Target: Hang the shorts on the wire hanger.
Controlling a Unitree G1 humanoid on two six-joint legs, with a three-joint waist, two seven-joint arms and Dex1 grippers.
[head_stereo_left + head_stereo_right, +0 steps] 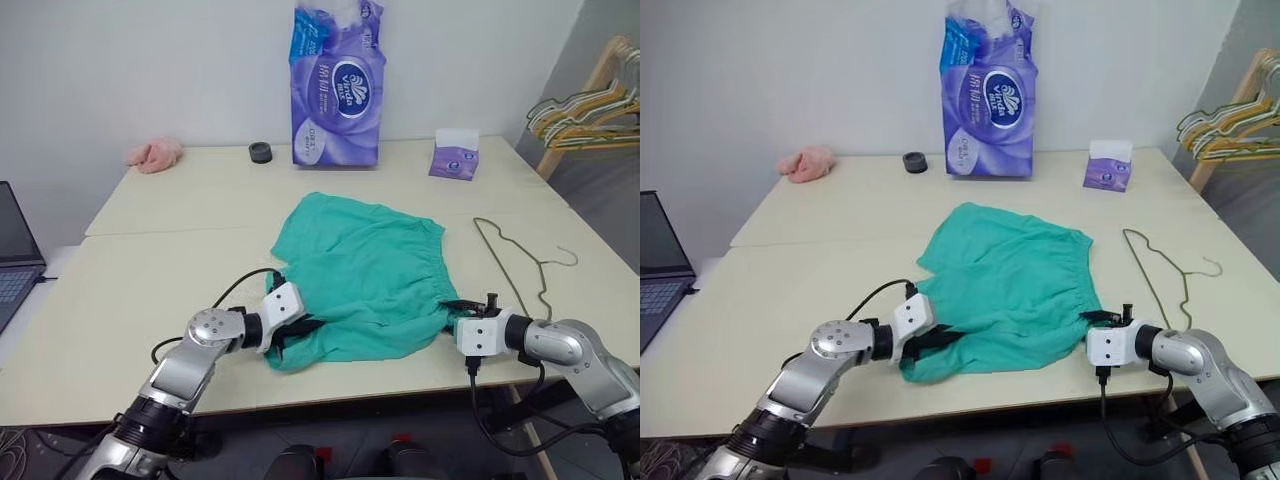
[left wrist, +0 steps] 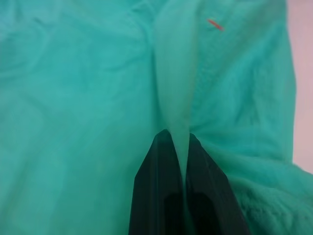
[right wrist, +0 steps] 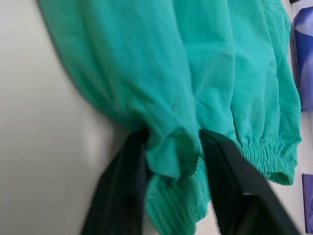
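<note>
- lying flat near the front of the table [image 1: 150, 215], the shorts [image 1: 365, 270] spread with the gathered waistband along their right side and the leg hems toward the robot's left, so the long axis of the waistband runs front to back.
- pinched at two ends: the left gripper [image 1: 300, 332] is clenched on a fold of the near left hem, the cloth rising in a thin ridge from between its closed fingers [image 2: 161, 176] in the left wrist view.
- the right gripper [image 1: 452, 305] has the near waistband corner bunched between its fingers [image 3: 230, 166]; the gap looks filled with elastic, but whether the squeeze is finished i cannot tell.
- the wire hanger [image 1: 515, 265] lies flat just to the right of the shorts, apart from them, its hook curling toward the right edge and its long side running front to back, roughly parallel to the waistband.
- the right arm is plainly the nearer one to the hanger; the left would have to cross the whole garment.
- judging from this, the coming move turns on pulling the near side of the shorts toward the front edge to spread them, then letting go.
- room: bare tabletop behind the shorts; the front edge sits close under both grippers, the right edge just past the hook.
- well back stand a purple tissue pack [image 1: 337, 85], a small purple box [image 1: 453, 155], a dark round item [image 1: 261, 152] and a pink cloth [image 1: 155, 153].
</note>
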